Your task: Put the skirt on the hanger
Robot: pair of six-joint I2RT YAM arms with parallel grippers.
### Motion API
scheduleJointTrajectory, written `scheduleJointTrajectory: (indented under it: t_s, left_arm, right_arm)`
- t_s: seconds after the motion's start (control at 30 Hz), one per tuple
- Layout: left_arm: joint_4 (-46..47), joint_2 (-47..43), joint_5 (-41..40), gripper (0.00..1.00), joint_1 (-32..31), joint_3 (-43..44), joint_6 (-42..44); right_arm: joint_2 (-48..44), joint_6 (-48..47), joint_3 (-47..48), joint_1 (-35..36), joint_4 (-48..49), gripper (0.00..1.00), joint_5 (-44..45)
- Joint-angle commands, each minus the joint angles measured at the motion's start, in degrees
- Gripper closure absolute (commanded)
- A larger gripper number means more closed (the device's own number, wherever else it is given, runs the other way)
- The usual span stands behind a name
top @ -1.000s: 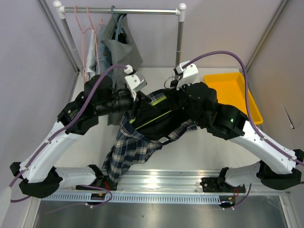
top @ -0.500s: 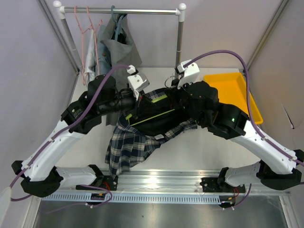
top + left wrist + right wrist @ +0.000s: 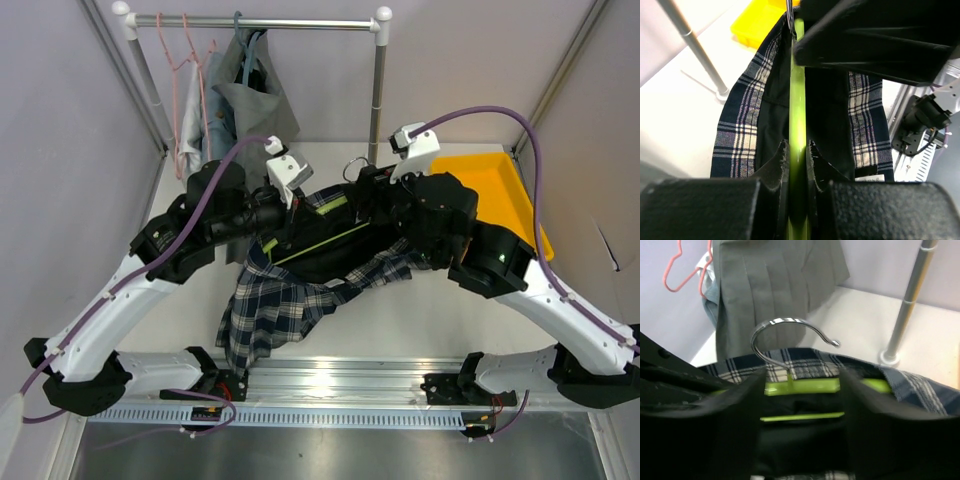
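Between the arms, left gripper [image 3: 797,155] pinches the glossy lime plastic hanger [image 3: 797,95]; navy plaid skirt [image 3: 862,115] drapes either side of it. Right gripper [image 3: 801,379] fingers spread wide, flanking the curved chrome hook [image 3: 785,322].

A green hanger [image 3: 800,386] with a chrome hook [image 3: 785,327] sits between the gripper's [image 3: 802,381] spread fingers, a plaid skirt [image 3: 805,362] around it. Behind the hanger hangs a grey pleated skirt [image 3: 775,285].

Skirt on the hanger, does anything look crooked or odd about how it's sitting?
Yes. The plaid skirt sits lopsided: part is gathered around the green hanger, but most of the fabric sags off it toward the left arm's base. The left fingers pinch the hanger's bar.
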Motion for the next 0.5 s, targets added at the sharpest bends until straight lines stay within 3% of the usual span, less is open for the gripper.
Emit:
scheduleJointTrajectory:
  t_s: [0.0,0.1,0.47]
  left_arm:
    - [5.7,-2.2,-2.9,1.0,-0.2,2.4,-2.1]
    - [5.4,-2.3,-5.3,1.0,-0.2,2.9,-2.7]
    - [1.3,-0.6,-27.6,1.0,-0.1,11.4,-5.7]
  right_arm:
    - [-2.4,0.5,-1.4,-1.0,3.6,0.28,1.5]
    - [-4.0,1.0,-2.6,-1.5,4.0,0.17,1.8]
    - [-11.8,4.2,-3.1,-4.9,0.9,0.09,10.9]
